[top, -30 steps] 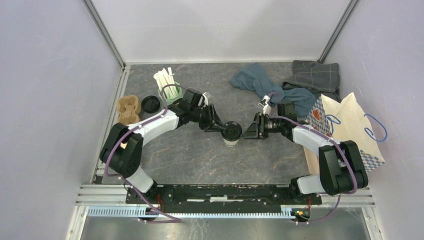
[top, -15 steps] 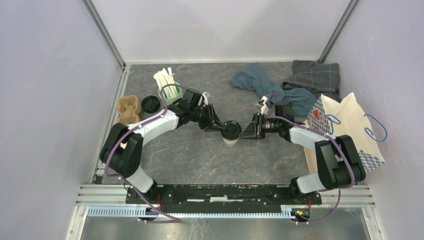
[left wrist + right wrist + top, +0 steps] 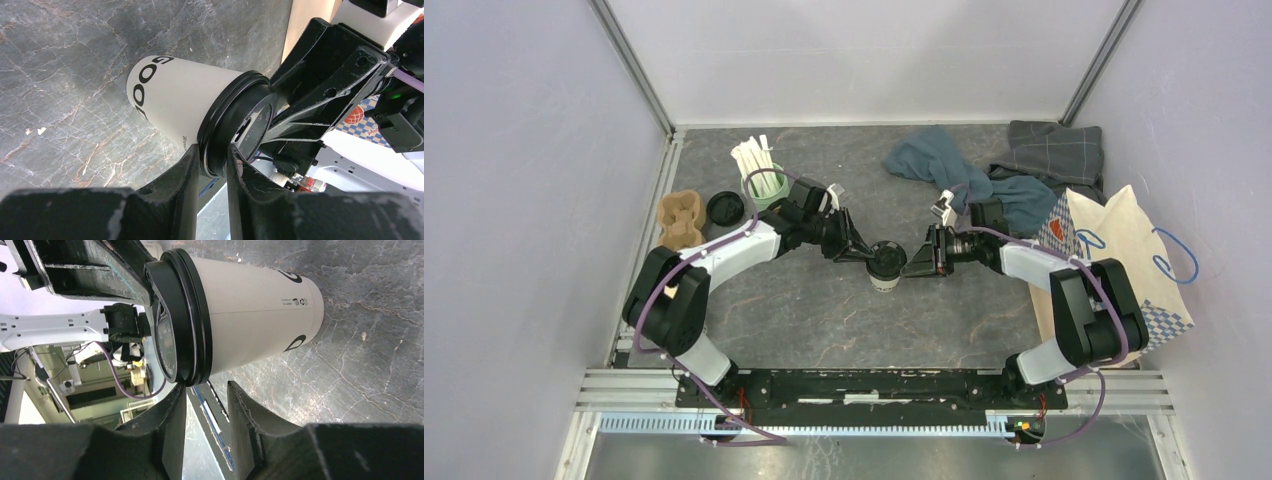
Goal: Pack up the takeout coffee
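White cup point(image 3: 255, 315), black lid point(image 3: 186, 315)

top external | takeout coffee point(image 3: 886, 264) upright mid-table | my left gripper point(image 3: 866, 256) at its lid from the left, my right gripper point(image 3: 908, 265) from the right, both touching or nearly | jaw gap unreadable from above | paper bag point(image 3: 1124, 250) at right edge | green mug point(image 3: 764, 186) toward far-left corner

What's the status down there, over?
Left gripper pinching takeout coffee lid rim. Right gripper at opposite rim, grip unclear. Cup upright; paper bag lies beyond right arm.
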`<move>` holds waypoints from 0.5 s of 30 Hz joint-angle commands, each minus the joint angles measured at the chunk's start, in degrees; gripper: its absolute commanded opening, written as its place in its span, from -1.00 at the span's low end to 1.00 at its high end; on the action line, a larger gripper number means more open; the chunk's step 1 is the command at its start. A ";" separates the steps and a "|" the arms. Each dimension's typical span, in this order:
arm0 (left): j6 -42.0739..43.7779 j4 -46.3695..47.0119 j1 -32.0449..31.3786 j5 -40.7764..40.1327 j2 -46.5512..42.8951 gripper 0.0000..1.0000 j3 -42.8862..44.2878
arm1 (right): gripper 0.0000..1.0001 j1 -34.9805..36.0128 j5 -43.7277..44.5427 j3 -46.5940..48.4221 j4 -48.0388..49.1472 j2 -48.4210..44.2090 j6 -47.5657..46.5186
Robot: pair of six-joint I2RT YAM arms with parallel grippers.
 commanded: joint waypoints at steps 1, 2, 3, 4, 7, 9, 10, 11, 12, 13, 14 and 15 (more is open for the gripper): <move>1.64 -4.70 -0.69 -3.19 0.74 -0.39 0.78 | -0.21 0.34 11.73 0.19 -7.53 3.14 -9.44; 1.90 -5.35 -0.69 -3.38 0.81 -0.39 1.32 | -0.19 0.15 9.72 0.72 -6.43 1.65 -7.87; 2.16 -5.70 -0.69 -3.49 0.87 -0.39 1.74 | -0.17 -0.10 9.07 1.51 -5.78 0.38 -6.79; 2.43 -5.94 -0.69 -3.59 1.01 -0.39 2.17 | -0.13 -0.69 8.10 2.18 -5.28 -0.84 -5.77; 2.98 -6.47 -0.69 -3.54 1.55 -0.39 2.71 | -0.05 -2.29 5.14 4.70 -4.97 -1.73 -4.45; 3.27 -6.49 -0.69 -3.29 1.92 -0.39 3.09 | -0.04 -3.23 5.00 5.93 -6.12 -1.56 -5.04; 3.42 -6.71 -0.69 -3.23 2.09 -0.40 3.39 | -0.04 -3.55 4.96 6.07 -6.04 -1.57 -5.01; 3.55 -6.97 -0.69 -3.18 2.27 -0.40 3.70 | -0.04 -3.83 5.03 6.10 -5.84 -1.43 -4.89; 3.57 -7.04 -0.69 -3.16 2.30 -0.40 3.89 | -0.05 -4.10 4.96 6.08 -5.30 -1.27 -4.42; 3.57 -7.04 -0.75 -3.16 2.30 -0.40 4.08 | -0.06 -4.20 4.72 6.00 -4.39 -1.31 -3.57; 3.57 -7.11 -0.70 -3.16 2.30 -0.40 4.24 | -0.06 -4.24 4.40 6.12 -3.30 -1.23 -2.85; 3.63 -7.32 -0.71 -3.17 2.34 -0.40 4.49 | -0.07 -4.25 4.30 6.44 -2.77 -1.22 -2.37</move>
